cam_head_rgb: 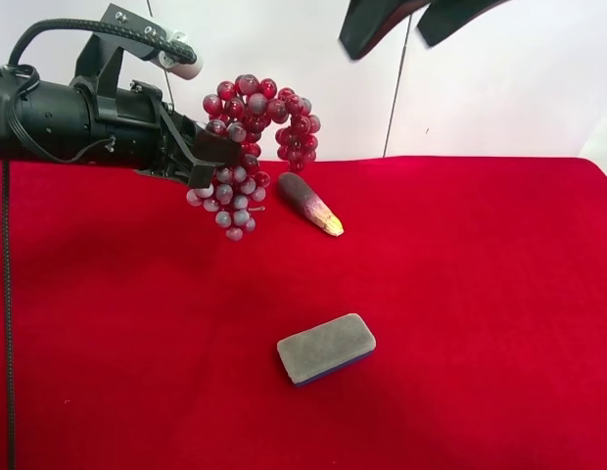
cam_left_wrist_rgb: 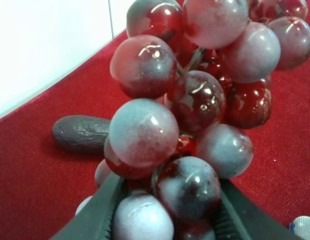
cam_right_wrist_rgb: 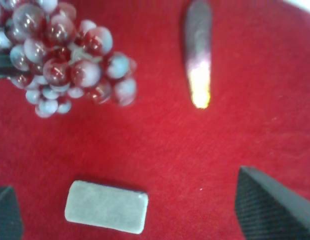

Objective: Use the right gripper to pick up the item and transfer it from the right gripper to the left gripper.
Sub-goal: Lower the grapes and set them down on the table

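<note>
While the left end effector (cam_left_wrist_rgb: 170,220) is clenched on it, one bunch of glossy red and frosted-purple grapes (cam_head_rgb: 233,191) hangs above the red cloth surface (cam_head_rgb: 480,294), its round berries partly shiny dark red, partly dusted pale. One dark purple tapered vegetable with a yellow tip (cam_head_rgb: 310,204) and one grey rectangular eraser block (cam_head_rgb: 326,348) lie on the surface. The right end effector (cam_head_rgb: 413,22) is released, its two fingers wide apart

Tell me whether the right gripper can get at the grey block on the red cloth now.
Probably yes. The right gripper is open and empty above the grey block, nothing covers it, and the left gripper holds the grapes off to one side.
</note>
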You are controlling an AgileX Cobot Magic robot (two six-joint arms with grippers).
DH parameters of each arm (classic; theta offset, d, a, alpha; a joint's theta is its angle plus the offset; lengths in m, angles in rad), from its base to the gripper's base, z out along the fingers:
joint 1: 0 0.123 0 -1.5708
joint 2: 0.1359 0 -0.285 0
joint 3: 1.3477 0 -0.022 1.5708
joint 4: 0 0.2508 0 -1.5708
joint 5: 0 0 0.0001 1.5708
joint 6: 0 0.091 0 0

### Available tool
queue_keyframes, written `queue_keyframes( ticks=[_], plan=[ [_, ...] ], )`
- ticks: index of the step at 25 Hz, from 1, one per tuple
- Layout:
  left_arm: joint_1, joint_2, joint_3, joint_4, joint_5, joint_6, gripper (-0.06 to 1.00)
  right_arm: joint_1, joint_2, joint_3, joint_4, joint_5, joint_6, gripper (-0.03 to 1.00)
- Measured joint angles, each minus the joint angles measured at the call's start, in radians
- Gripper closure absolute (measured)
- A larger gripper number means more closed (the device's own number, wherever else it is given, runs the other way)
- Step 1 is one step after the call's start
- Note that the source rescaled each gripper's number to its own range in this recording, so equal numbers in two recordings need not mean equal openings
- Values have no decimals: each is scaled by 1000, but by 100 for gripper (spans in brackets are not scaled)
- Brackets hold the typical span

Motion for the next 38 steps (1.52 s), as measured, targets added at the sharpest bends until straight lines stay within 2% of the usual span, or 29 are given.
queue_keyframes(
  ticks=[4,11,18,27,34,38],
  plan=[
    [0,0,0,-1,-14,0,93,0,-107,0,-15,2,29,19],
    [-1,0,0,-1,-191,0,93,0,-279,45,-16,6,64,19],
    [-2,0,0,-3,-253,-31,93,0,-487,382,-22,9,84,19],
    [-5,0,0,-5,-342,-46,93,3,-919,746,-128,8,164,19],
    [-5,0,0,-5,-343,-46,93,3,-1212,947,-130,-99,171,19],
    [-5,0,0,-6,-354,-45,93,3,-1355,1067,-134,-122,168,19]
  ],
)
